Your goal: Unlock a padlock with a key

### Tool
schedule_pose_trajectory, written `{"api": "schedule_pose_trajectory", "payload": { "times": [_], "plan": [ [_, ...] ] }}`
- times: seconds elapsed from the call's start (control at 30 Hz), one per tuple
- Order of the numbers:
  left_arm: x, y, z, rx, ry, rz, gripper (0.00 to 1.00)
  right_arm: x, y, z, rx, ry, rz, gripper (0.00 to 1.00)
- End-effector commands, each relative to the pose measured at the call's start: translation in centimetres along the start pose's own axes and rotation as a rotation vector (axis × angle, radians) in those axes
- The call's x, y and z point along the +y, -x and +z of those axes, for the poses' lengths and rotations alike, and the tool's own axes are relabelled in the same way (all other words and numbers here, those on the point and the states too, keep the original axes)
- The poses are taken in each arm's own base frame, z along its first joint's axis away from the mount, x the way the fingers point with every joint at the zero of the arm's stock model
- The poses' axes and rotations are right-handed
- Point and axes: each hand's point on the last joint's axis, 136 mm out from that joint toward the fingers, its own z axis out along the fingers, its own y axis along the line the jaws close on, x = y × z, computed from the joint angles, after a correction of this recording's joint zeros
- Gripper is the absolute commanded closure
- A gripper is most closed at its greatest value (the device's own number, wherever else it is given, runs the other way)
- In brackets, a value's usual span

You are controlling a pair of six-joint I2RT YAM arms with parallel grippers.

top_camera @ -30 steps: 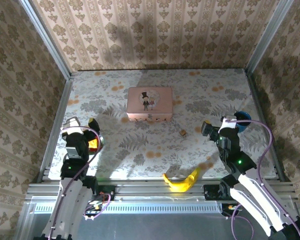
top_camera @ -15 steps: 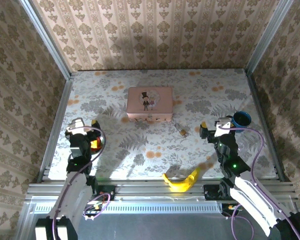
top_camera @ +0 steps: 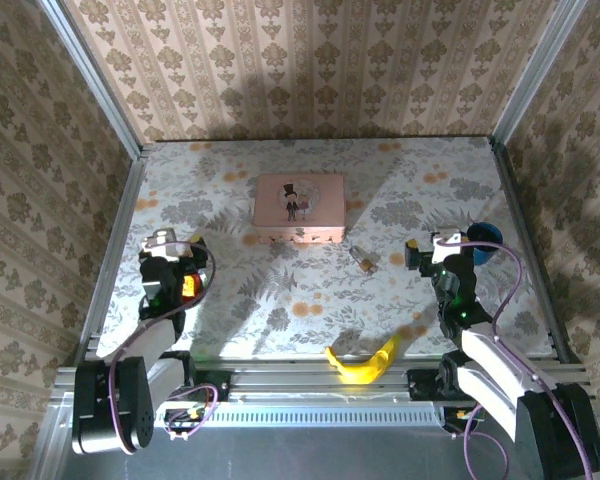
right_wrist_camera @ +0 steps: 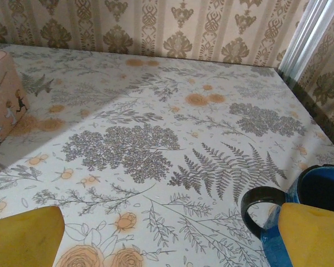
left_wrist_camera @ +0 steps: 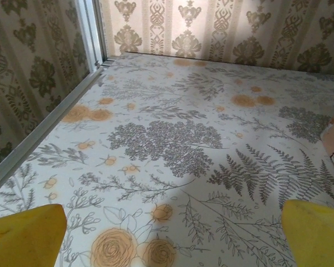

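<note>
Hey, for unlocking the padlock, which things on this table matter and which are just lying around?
For the job:
tiny brass-coloured metal padlock
its key, too small to make out

Lying about:
pink rectangular tin box
yellow banana
blue mug
small red-and-yellow object

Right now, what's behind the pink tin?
Behind the tin, floral table runs to the wall. The strip right against its back is hidden by the tin.
</note>
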Motion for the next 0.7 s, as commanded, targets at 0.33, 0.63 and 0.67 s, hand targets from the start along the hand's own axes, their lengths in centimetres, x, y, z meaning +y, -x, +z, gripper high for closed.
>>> {"api": "schedule_pose_trajectory", "payload": {
  "times": [0.33,0.63,0.67],
  "plan": [
    [-1.3,0.2,2.2,-0.031,-0.119,0.015,0.00,0.1,1.9,1.9,-0.098,0.041,0.052,0.00],
    [-2.7,0.6,2.8,-0.049,-0.208,0.104,0.00,0.0,1.8,3.1,-0.114,0.074,0.083,0.00],
    [-2.7,0.6,2.9,-0.054,-0.204,0.108,0.00,-0.1,1.7,3.2,-0.112,0.074,0.087,0.00]
  ]
}}
